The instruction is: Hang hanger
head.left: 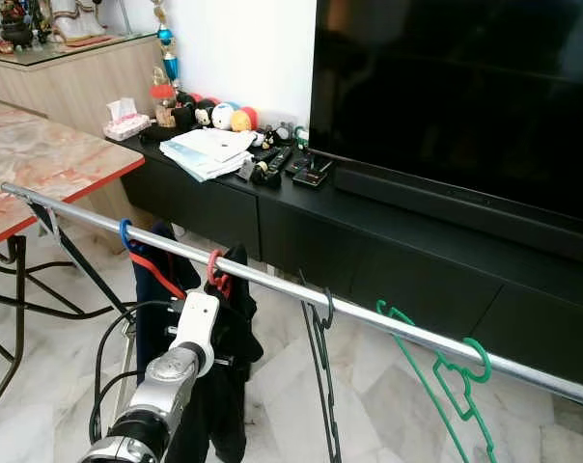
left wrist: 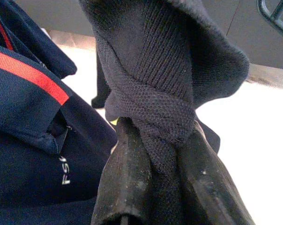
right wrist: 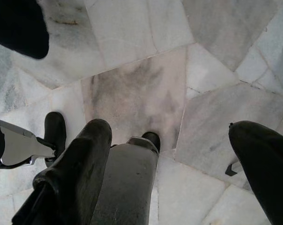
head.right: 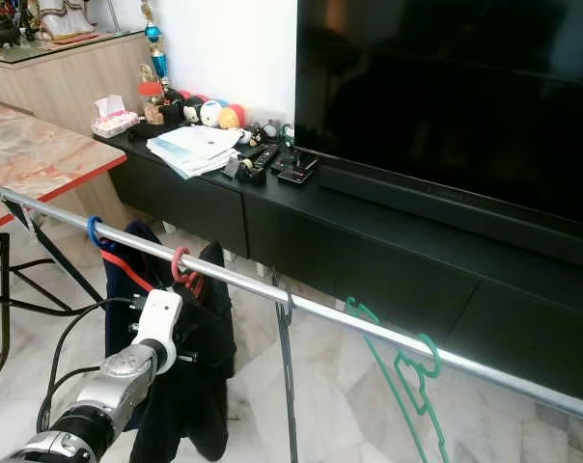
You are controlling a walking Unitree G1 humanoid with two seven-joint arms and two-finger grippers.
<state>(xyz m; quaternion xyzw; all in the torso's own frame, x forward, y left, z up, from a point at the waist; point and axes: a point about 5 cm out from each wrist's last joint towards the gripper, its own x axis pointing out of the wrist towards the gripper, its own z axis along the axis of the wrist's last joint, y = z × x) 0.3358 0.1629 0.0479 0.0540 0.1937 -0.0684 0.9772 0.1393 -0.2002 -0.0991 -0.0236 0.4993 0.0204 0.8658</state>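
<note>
A polished metal rail (head.left: 272,282) carries a green plastic hanger (head.left: 446,376). The left end effector (left wrist: 165,187), matt black and scuffed, pinches dark knitted cloth (left wrist: 155,84). Below lies glossy marble floor (right wrist: 132,93).

Bare rail (head.left: 398,326) between black hanger (head.left: 322,386) and green hanger (head.left: 446,381).
</note>
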